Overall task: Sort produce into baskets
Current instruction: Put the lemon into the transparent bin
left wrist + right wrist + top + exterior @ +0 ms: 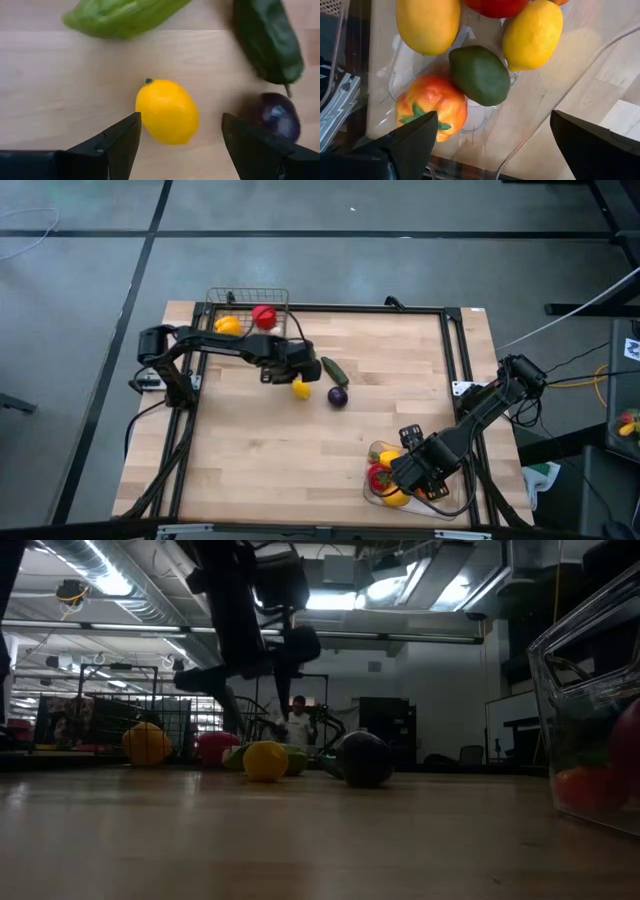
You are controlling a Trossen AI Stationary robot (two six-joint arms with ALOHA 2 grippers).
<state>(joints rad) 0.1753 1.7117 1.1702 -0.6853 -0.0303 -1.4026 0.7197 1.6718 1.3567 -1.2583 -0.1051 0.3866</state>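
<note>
My left gripper (296, 377) is open and hovers above a yellow lemon (167, 111) that lies on the table; its fingers stand on either side of the lemon without touching it. Near the lemon lie a light green vegetable (122, 15), a dark green one (267, 40) and a dark purple one (275, 116). The wire-mesh basket (247, 298) at the far left holds an orange-yellow piece (228, 326) and a red piece (264, 316). My right gripper (405, 470) is open above the clear tray (372, 492), which holds several fruits.
In the clear tray (395, 87) lie a yellow mango (427, 25), a green avocado (480, 75), a yellow lemon (532, 35), a red-orange fruit (431, 107) and a red piece (495, 5). Bare wooden table (260, 460) spreads across the near left.
</note>
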